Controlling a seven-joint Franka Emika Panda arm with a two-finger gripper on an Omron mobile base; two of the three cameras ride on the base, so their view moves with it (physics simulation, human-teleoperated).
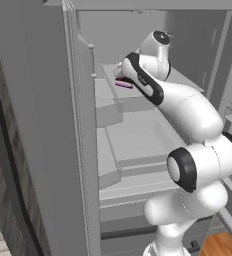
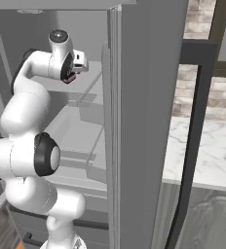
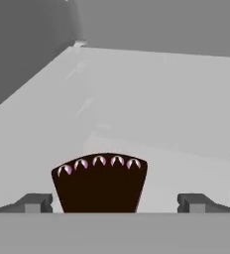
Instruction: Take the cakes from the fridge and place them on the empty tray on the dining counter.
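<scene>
Cake slice (image 1: 123,84) lies on an upper shelf (image 1: 188,82) inside the fridge (image 1: 33,125), near the shelf's front left corner as the left base view has it. Just a sliver of pinkish-purple edge and dark body peeks out from behind the white arm, which reaches up and in over the shelf. The open door panel stands tall on the left, and lower shelves and drawers (image 1: 138,145) step down beneath.

From the right base view, the gripper (image 2: 72,74) sits at the shelf's front edge, a small reddish-dark patch at its tip. The door's edge (image 2: 116,121) runs down the middle, and marble counter (image 2: 207,146) lies beyond on the right.

In the hand view, the cake (image 3: 100,183) fills the gap between the two fingertips (image 3: 35,202), its decorated rim pointing toward the shelf's back wall. The fingers stand wide apart, each clear of the wedge's sides, holding nothing.

By my judgement the task is early: this slice is framed for a grasp but not yet gripped or lifted out. Nothing else crowds the shelf; the door edge looks like the main thing to clear on withdrawal.
</scene>
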